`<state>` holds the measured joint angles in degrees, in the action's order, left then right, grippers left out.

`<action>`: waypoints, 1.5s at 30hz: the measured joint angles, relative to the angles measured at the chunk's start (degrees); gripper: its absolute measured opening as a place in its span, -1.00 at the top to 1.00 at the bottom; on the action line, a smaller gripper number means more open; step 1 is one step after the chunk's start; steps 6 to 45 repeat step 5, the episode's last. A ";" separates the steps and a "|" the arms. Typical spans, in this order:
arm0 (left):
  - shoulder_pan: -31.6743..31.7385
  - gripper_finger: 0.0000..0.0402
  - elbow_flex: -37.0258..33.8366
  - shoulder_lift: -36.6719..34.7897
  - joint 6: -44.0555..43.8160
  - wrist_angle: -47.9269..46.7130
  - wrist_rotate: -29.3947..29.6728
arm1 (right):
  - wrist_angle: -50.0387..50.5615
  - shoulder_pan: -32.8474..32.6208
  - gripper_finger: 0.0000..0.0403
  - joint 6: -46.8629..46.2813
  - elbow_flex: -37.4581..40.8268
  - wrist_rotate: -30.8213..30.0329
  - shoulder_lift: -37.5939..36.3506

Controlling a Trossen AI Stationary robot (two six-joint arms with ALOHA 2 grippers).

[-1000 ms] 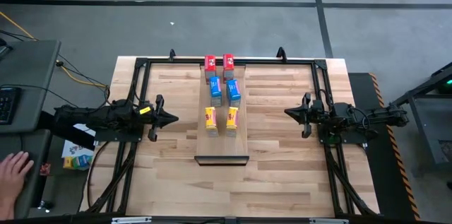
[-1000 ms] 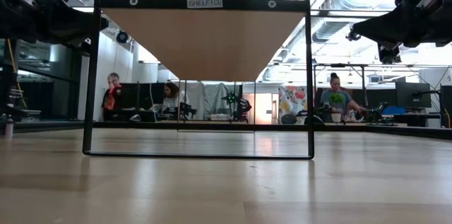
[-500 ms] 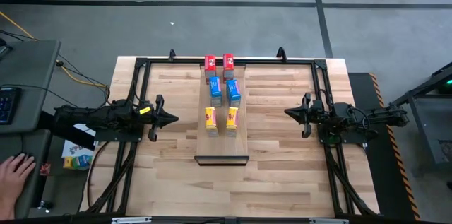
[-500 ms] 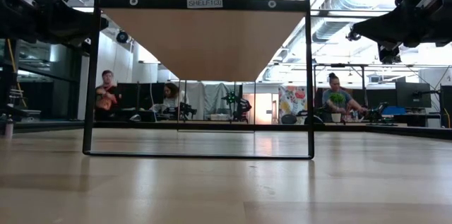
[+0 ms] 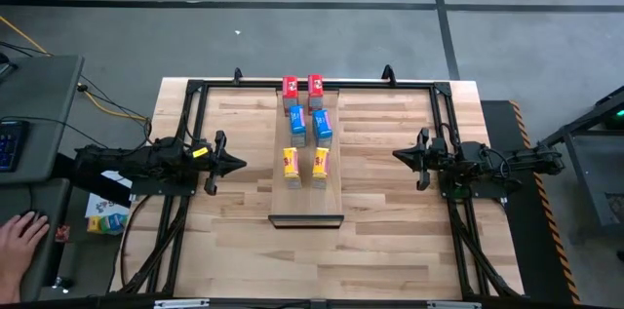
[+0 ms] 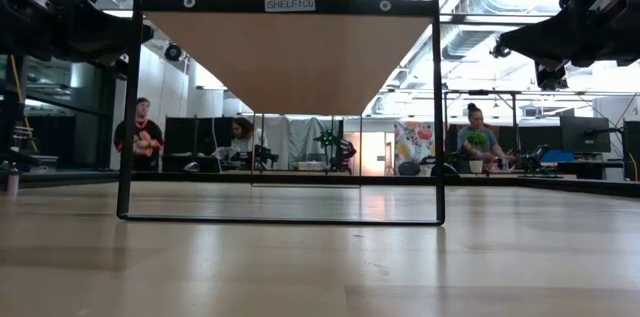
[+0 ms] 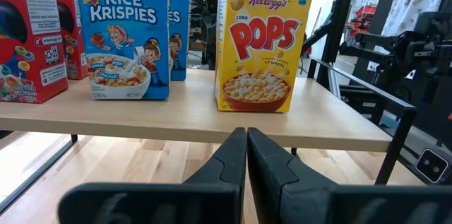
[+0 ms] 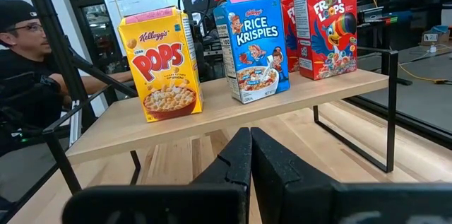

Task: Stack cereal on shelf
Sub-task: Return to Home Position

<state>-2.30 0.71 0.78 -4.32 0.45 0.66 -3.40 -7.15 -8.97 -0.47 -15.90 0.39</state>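
We judge the stacking itself done. All six boxes stand upright on the long, narrow, pale wooden shelf (image 5: 307,202), which is raised on a dark metal frame (image 6: 127,107) above the striped butcher-block table (image 5: 390,241). What remains is parking the arms without disturbing anything.

The near stretch of the shelf, by its dark lip, is bare, so we see little risk there. The left tool (image 5: 237,164) and the right tool (image 5: 398,156) sit level with the two small yellow cardboard cereal boxes (image 5: 291,162) (image 5: 321,163). They flank the shelf and are well apart from it. Each is clenched on nothing, with its fingers pressed flat together.

The hazard is an inward swing of either arm knocking the frame. The boxes look light and tall for their footprint, so a jolt could topple one into its neighbour. Farther back are the two blue cardboard cereal boxes (image 5: 297,122) (image 5: 323,127). The two red cardboard cereal boxes (image 5: 290,88) (image 5: 315,85) stand at the far end, where a tipped box could drop off the board.

As for writing, the small white tag (image 6: 289,4) on the near crossbar seems to read SHELF100. The yellow boxes say Kellogg's Corn Pops, the blue say Kellogg's Rice Krispies, and the red say Froot Loops.
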 joint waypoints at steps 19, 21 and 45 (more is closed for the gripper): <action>0.01 0.97 0.00 0.00 0.00 0.00 0.00 | 0.00 0.01 1.00 0.00 0.00 0.00 -0.01; 0.01 0.97 0.00 0.00 0.00 0.00 0.00 | 0.00 0.01 1.00 0.00 0.00 0.00 -0.01; 0.01 0.97 0.00 0.00 0.00 0.00 0.00 | 0.00 0.01 1.00 0.00 0.00 0.00 -0.01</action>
